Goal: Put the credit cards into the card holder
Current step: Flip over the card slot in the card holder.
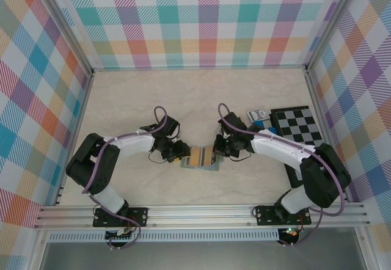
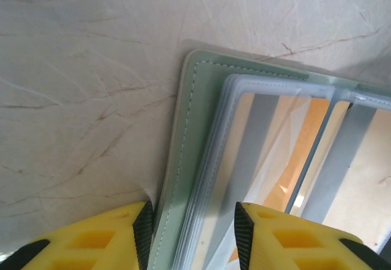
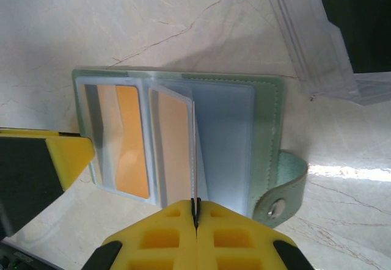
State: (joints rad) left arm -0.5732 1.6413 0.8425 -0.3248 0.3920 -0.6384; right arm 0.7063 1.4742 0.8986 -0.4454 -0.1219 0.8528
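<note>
- Orange credit cards sat in sleeves of the card holder; others perhaps remained.
- The left gripper stood spread astride its edge; the right gripper pinched one leaf.

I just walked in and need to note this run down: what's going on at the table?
Both arms meet over the open card holder lying mid-table. The right claw is shut on a clear sleeve, holding it upright like a turned page. The left claw straddles the holder's opposite edge, jaws apart on either side of it. An orange card sits inside a sleeve. A checkerboard and a playing-card pack lie off to the right, with neither claw on them.
</note>
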